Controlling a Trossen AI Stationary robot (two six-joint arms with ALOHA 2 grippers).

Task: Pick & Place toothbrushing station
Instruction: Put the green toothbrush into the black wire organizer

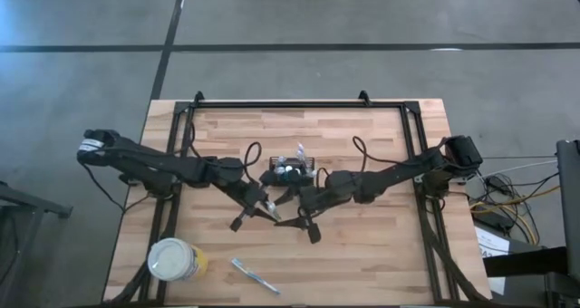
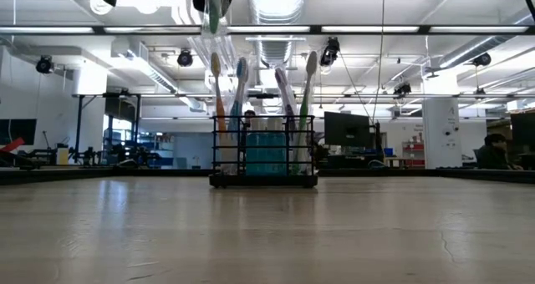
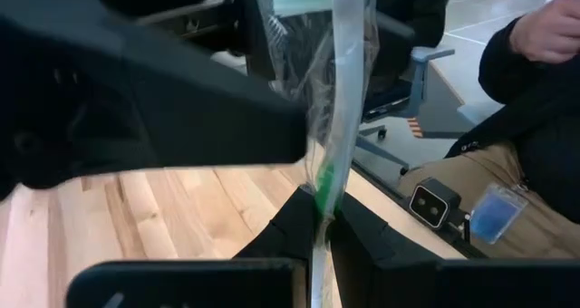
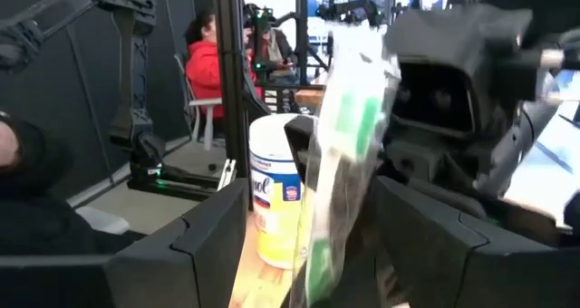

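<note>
Centrally, the toothbrushing station (image 1: pixel 292 173) stood upright on the table (image 1: pixel 381 245), loaded with brushes. Its stiff, light wire mesh suggested gripping the top rim, clear of the top-heavy handles. Left gripper (image 3: pixel 323 219) was pinched shut on a wrapped toothbrush (image 3: pixel 340 91); right gripper (image 4: pixel 299 254) stood open around it.

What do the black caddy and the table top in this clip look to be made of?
The small black rectangular wire caddy looks like thin metal wire with a dark coating: open bars, room visible through them. The pale table top looks like butcher-block wood, matte: strips with visible grain.
</note>
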